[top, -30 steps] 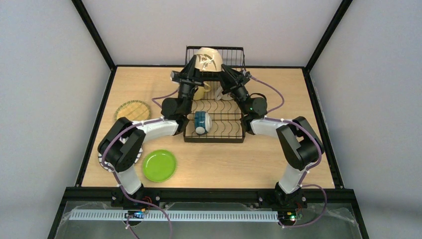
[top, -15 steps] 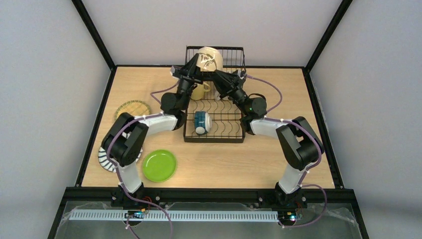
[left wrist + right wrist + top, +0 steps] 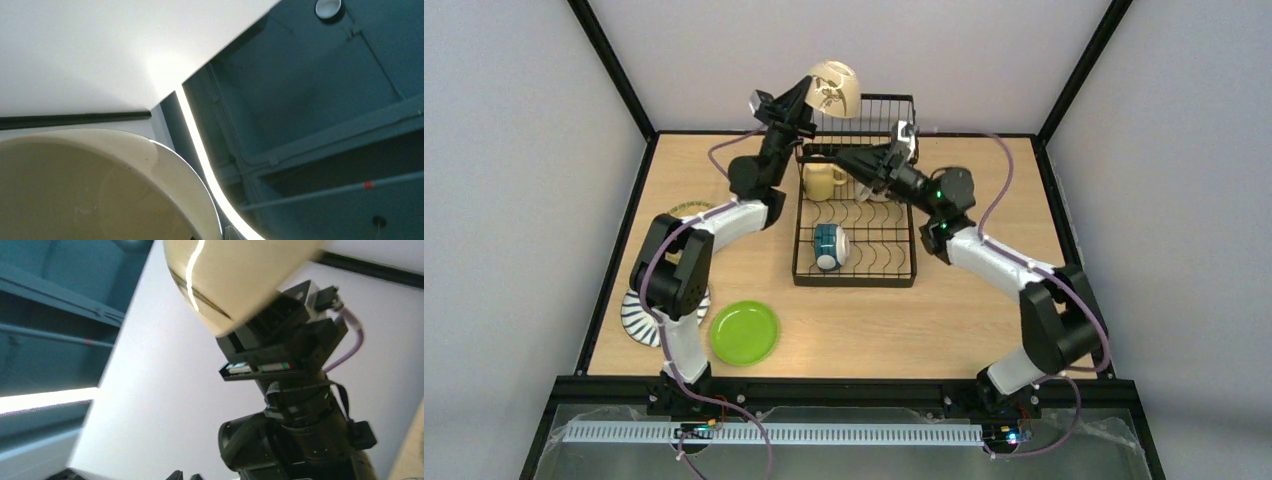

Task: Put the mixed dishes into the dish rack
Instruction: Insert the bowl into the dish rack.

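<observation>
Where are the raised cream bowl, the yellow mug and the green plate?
cream bowl (image 3: 836,88), top view, on its patterned outer wall.
yellow mug (image 3: 821,183), top view, on its body.
green plate (image 3: 744,332), top view, on its centre.

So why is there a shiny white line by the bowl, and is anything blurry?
Left wrist view: a blown-out white strip of light curves past the cream bowl, which sits too close and looks soft. Right wrist view: a thin glare streak on the bowl, its edge smeared. Top external view: sharp, evenly lit.
</observation>
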Motion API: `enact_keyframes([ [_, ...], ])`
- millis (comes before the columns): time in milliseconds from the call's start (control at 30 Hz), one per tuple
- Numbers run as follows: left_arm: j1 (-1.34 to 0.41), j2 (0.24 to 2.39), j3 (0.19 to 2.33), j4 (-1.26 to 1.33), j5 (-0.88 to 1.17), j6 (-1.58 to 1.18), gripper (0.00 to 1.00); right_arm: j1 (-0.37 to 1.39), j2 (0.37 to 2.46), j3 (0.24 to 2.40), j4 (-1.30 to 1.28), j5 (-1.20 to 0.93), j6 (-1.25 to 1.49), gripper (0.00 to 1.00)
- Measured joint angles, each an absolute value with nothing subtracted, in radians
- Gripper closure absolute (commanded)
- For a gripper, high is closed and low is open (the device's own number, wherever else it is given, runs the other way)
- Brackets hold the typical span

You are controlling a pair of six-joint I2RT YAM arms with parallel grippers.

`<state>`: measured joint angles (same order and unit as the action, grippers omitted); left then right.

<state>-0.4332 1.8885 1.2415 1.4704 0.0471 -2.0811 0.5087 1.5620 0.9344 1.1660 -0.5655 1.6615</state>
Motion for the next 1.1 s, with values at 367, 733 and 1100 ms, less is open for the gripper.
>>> enact_keyframes([
  [367, -0.345, 1.877, 1.307, 1.351, 0.470, -2.072, 0.98, 0.503, 1.460, 1.440, 0.081, -0.543, 0.804, 0.38],
  [733, -0.345, 1.732, 1.364, 0.771, 0.810, -1.643, 0.98, 0.501, 1.419, 1.424, -0.352, -0.175, 0.511, 0.38],
  [1100, -0.349, 1.654, 1.354, 0.460, 0.875, -1.357, 0.98, 0.498, 1.273, 1.392, -0.407, 0.019, 0.474, 0.38],
])
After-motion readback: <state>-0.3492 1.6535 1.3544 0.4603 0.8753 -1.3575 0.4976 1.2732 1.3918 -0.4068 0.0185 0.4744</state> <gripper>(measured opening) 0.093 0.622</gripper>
